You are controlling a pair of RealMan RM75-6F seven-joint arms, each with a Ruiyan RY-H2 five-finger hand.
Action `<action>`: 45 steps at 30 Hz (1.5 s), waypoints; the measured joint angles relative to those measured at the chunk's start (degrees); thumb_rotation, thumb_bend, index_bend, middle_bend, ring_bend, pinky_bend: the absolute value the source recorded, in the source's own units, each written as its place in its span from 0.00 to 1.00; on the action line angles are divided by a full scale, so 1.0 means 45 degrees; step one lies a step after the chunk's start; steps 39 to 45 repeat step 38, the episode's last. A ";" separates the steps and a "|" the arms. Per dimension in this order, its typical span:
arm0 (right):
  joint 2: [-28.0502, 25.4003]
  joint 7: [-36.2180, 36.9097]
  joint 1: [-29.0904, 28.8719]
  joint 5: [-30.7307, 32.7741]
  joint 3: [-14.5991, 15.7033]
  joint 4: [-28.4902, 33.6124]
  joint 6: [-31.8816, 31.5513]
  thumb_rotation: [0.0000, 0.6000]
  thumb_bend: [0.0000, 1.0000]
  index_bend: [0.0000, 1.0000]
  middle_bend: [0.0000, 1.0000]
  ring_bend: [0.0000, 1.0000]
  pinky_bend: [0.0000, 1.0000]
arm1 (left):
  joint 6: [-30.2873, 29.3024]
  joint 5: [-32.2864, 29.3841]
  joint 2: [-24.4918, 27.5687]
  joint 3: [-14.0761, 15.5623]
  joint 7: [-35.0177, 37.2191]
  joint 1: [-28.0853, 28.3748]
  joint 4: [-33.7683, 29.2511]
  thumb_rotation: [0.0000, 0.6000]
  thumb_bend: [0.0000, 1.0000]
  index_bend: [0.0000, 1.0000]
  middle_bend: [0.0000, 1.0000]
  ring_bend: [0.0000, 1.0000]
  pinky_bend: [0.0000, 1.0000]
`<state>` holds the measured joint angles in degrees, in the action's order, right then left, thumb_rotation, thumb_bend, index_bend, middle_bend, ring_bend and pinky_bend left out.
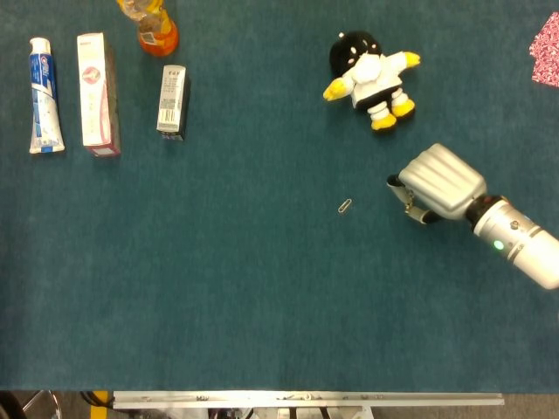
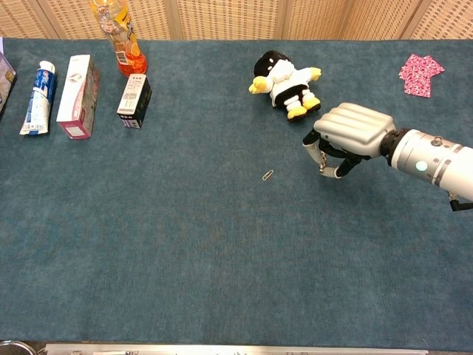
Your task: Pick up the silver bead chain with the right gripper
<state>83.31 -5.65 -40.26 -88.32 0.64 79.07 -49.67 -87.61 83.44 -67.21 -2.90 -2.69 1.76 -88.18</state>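
My right hand (image 1: 439, 181) hovers at the right of the blue cloth, below the plush toy. Its fingers are curled down and in. A short piece of the silver bead chain (image 1: 407, 204) shows between the fingertips. The chest view shows the same hand (image 2: 353, 129) lifted off the cloth, with the chain (image 2: 322, 167) held between the fingers. Most of the chain is hidden inside the hand. My left hand appears in neither view.
A paper clip (image 1: 345, 207) lies left of the hand. A black, white and yellow plush toy (image 1: 371, 78) sits just behind it. Toothpaste (image 1: 44, 94), a pink box (image 1: 96, 92), a small box (image 1: 172, 102) and an orange bottle (image 1: 153, 26) stand far left. Pink cloth (image 1: 546, 51) lies far right.
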 measured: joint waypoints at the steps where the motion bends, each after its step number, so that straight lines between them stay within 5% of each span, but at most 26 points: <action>1: -0.0095 0.0301 -0.0016 0.0008 -0.0067 0.0210 -0.0049 1.00 0.38 0.69 0.92 1.00 1.00 | -0.0012 0.0015 0.0011 0.0006 -0.0030 -0.0004 -0.0041 1.00 0.20 0.04 0.04 0.06 0.06; 11: -0.0468 0.2707 -0.0441 0.0097 -0.0417 0.1672 0.0269 1.00 0.38 0.70 0.92 1.00 1.00 | -0.0166 0.0148 0.0094 0.0093 -0.0196 -0.0109 -0.0297 1.00 0.20 0.04 0.04 0.06 0.06; 22: 0.0444 0.4037 -0.0866 0.0631 -0.0441 0.1593 0.1234 1.00 0.38 0.70 0.92 1.00 1.00 | -0.0312 0.0109 0.0098 0.0182 0.0036 -0.0330 -0.0207 1.00 0.20 0.04 0.04 0.06 0.06; 45: 0.1048 0.4508 -0.0958 0.0772 -0.0227 0.0891 0.1536 1.00 0.38 0.70 0.92 1.00 1.00 | -0.0214 0.0153 0.0031 0.0167 0.0212 -0.0319 0.0037 1.00 0.20 0.04 0.04 0.06 0.06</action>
